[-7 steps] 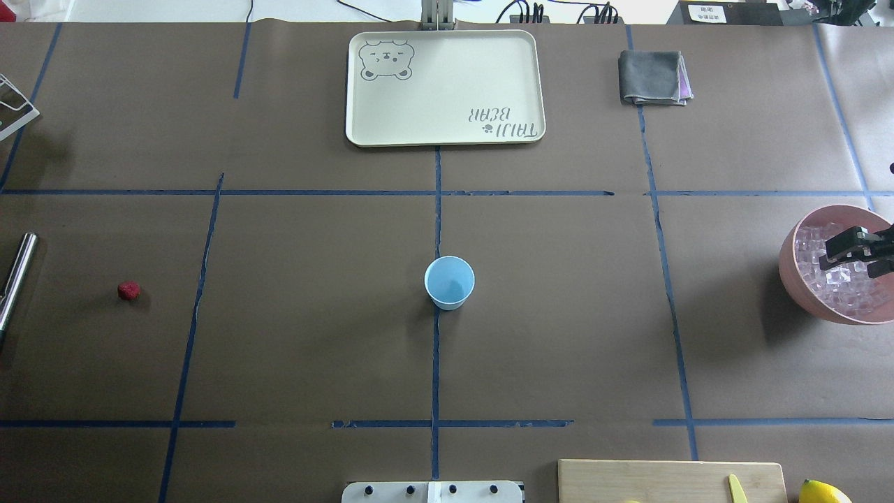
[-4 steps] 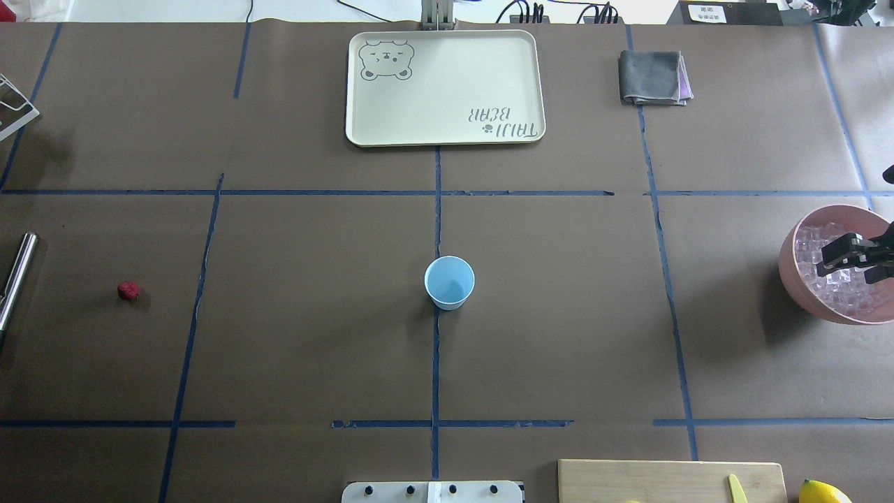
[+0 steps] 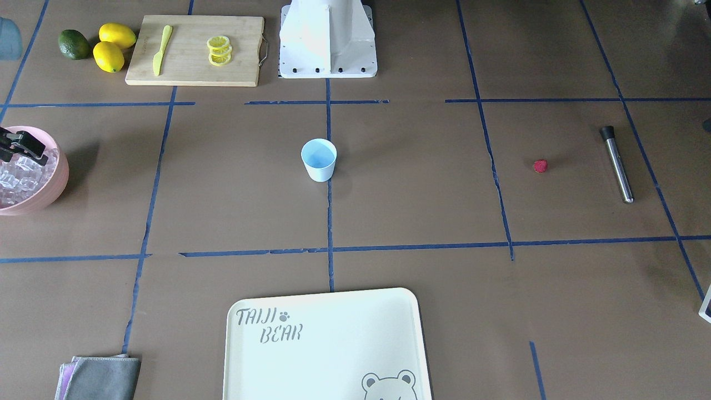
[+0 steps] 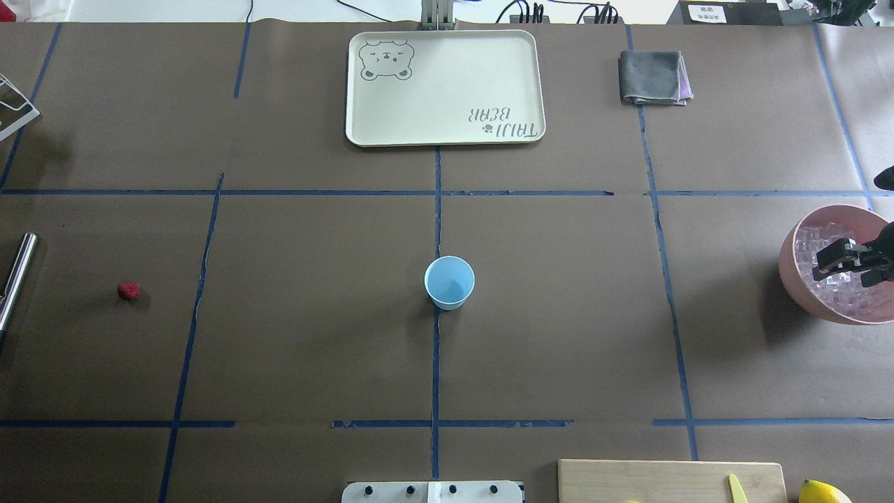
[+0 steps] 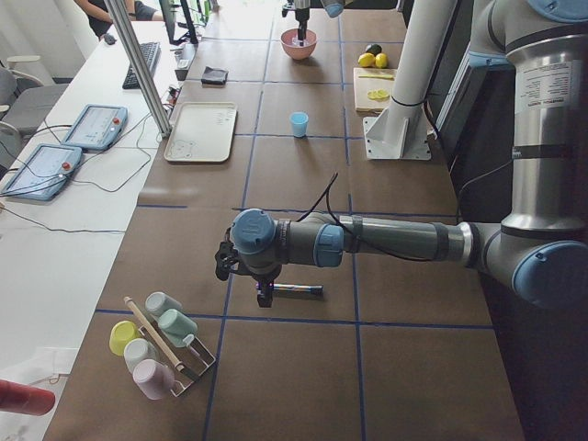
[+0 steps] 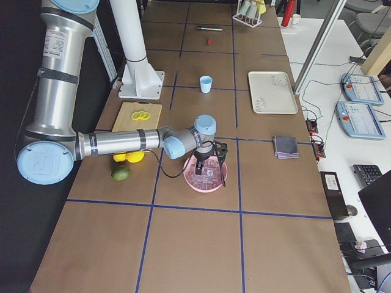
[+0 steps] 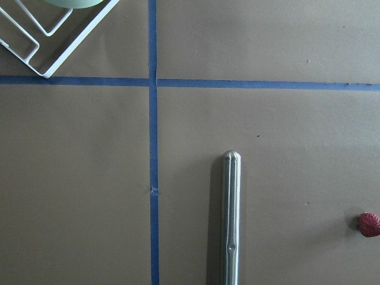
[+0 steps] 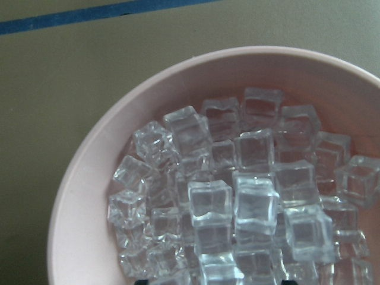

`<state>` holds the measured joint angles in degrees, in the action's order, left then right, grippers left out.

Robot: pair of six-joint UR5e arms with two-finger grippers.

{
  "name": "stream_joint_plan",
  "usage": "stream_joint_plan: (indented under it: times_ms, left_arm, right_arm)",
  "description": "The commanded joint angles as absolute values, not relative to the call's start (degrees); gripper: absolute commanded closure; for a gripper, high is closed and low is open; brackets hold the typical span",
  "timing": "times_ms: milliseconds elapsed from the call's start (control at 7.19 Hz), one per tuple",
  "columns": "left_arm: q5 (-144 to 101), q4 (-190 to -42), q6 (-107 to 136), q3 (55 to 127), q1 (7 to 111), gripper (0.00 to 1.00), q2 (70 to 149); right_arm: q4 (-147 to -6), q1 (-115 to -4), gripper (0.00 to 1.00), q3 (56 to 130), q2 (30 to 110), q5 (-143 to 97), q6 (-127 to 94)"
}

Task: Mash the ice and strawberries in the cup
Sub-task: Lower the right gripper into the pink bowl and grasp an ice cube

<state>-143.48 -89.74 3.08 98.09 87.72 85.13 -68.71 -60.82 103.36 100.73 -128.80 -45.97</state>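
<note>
- Well, the right end effector hangs over the pink bowl at the right edge of the overhead frame. Its fingers are spread wide and grip nothing that I can see. Its wrist camera shows the two tips straddling the ice heaped below.
- The cup stands upright and empty at the middle of the counter, well apart from the bowl. The strawberry lies far out at the left, near the steel muddler.
- The left end effector hovers above that muddler in the lower middle of the left side view. Whether it is wide or narrow I cannot tell.
- What could go wrong, I'd say: the cubes look slick and tightly packed, so a pinch could squirt one out. It could also catch two and shed one on the long carry to the cup.
- Pushing down into the heap could shove the bowl or spill cubes over its rim.
- The cup looks light, so a cube dropped from high up or a brushing finger could knock it over.
- Counted: six cups, five of them on a rack, one strawberry, one muddler, one pink bowl, and ice cubes too many to count.
- Also one tray, one folded cloth, and one cutting board carrying three lemon slices and one yellow knife.
- Beside the board are two lemons and one dark green fruit.
</note>
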Motion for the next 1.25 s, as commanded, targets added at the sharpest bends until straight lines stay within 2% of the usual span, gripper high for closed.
stream_joint_plan:
  times_ms: [0,139,278,418,557,835,1113]
  left_arm:
    - [-143.4,-89.7,3.1,98.1,87.7,0.00,85.2]
    - [-143.4,-89.7,3.1,98.0,87.7,0.00,85.3]
    - [-143.4,-89.6,3.1,98.0,87.7,0.00,85.8]
    - [-143.3,-89.6,3.1,98.0,87.7,0.00,86.0]
    - [-143.3,-89.6,3.1,97.9,87.7,0.00,86.3]
    - [-143.3,-89.5,3.2,98.0,87.7,0.00,86.7]
    - [-143.3,-89.5,3.2,98.0,87.7,0.00,86.7]
  right_arm:
    - [-68.6,-60.8,0.24,102.9,100.6,-128.8,-46.0]
    - [-68.6,-60.8,0.28,102.7,100.6,-128.7,-46.0]
    - [-68.6,-60.8,0.48,102.8,100.6,-128.7,-46.2]
    - [-68.6,-60.9,0.78,102.8,100.6,-128.7,-46.4]
    - [-68.6,-61.3,0.98,103.1,100.6,-128.7,-46.4]
    - [-68.9,-66.2,1.00,104.6,100.7,-130.0,-45.9]
    - [-72.0,-70.9,1.00,111.7,102.0,-134.6,-45.9]
